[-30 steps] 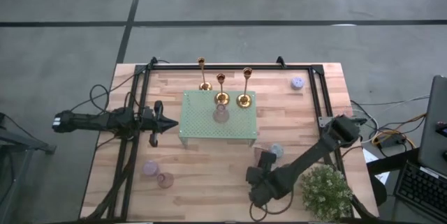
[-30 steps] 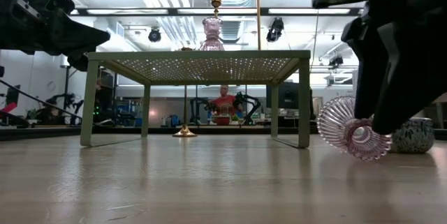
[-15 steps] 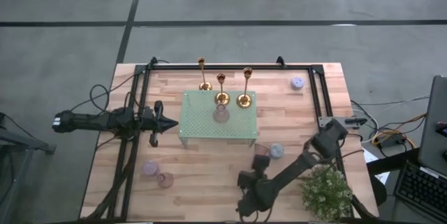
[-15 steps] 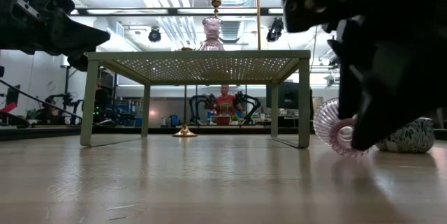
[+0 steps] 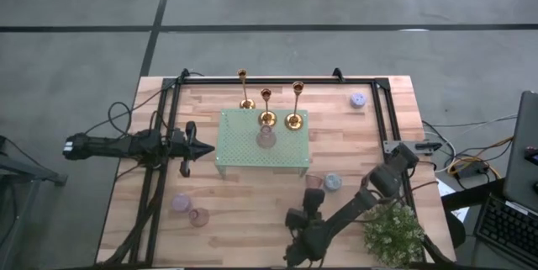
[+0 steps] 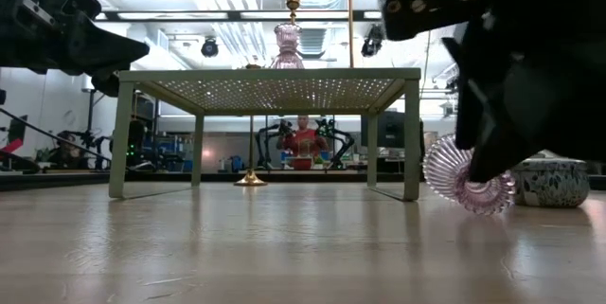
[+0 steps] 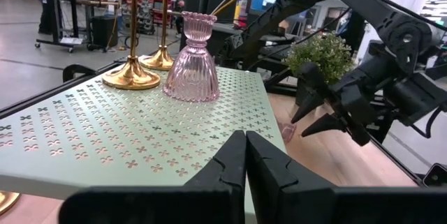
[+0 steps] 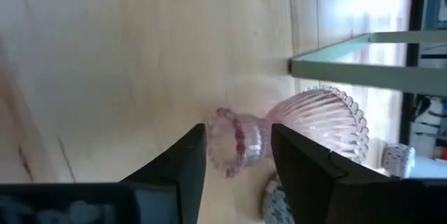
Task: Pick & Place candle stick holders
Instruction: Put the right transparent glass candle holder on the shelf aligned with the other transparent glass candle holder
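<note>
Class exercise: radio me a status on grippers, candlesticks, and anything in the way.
Left gripper shut, parked beside green stand. Right gripper open around tipped pink glass holder. Two gold candlesticks on stand, one behind. Nothing blocking.

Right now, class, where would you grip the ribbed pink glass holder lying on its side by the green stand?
Grip the ribbed pink glass holder at its narrow neck, from the cup end; it lies tipped, and the right gripper already straddles that neck.

Wooden table (image 5: pixel 353 148); green perforated stand (image 5: pixel 252 162); three gold candlesticks (image 5: pixel 245 89); potted plant (image 5: pixel 392 230).
</note>
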{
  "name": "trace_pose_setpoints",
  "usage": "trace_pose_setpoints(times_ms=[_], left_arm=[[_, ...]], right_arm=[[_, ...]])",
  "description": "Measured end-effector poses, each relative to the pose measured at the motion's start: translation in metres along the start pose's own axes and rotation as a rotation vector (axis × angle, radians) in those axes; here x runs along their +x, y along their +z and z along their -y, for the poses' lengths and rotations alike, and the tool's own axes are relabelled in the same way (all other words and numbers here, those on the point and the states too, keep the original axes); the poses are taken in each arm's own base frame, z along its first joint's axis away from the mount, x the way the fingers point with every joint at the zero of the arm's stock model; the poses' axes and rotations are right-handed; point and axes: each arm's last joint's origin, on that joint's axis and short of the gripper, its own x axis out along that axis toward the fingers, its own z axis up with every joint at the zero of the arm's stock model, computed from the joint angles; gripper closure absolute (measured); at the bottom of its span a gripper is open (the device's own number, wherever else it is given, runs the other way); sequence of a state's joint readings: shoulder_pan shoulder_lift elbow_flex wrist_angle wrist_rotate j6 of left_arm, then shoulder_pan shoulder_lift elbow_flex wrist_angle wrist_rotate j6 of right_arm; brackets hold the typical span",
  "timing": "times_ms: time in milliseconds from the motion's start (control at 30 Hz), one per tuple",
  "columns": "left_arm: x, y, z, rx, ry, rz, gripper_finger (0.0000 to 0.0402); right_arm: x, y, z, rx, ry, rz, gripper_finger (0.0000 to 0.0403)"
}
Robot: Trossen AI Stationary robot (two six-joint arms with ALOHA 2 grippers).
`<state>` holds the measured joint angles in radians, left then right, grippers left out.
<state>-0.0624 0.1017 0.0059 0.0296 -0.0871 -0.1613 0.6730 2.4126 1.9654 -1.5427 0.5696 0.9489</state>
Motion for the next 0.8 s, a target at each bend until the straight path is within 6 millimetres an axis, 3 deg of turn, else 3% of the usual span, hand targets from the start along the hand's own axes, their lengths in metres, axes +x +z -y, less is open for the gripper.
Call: trace_pose_setpoints(times_ms=[267, 800], left_arm=[[0.000, 0.000, 0.000, 0.000, 0.000, 0.000, 0.0388], [0.000, 0.000, 0.000, 0.000, 0.000, 0.000, 0.0388]], right_arm=[[-0.002, -0.009, -0.001, 0.025, -0.024, -0.012, 0.0269], [0.013, -0.017, -0.003, 0.126, -0.105, 0.022, 0.0283]])
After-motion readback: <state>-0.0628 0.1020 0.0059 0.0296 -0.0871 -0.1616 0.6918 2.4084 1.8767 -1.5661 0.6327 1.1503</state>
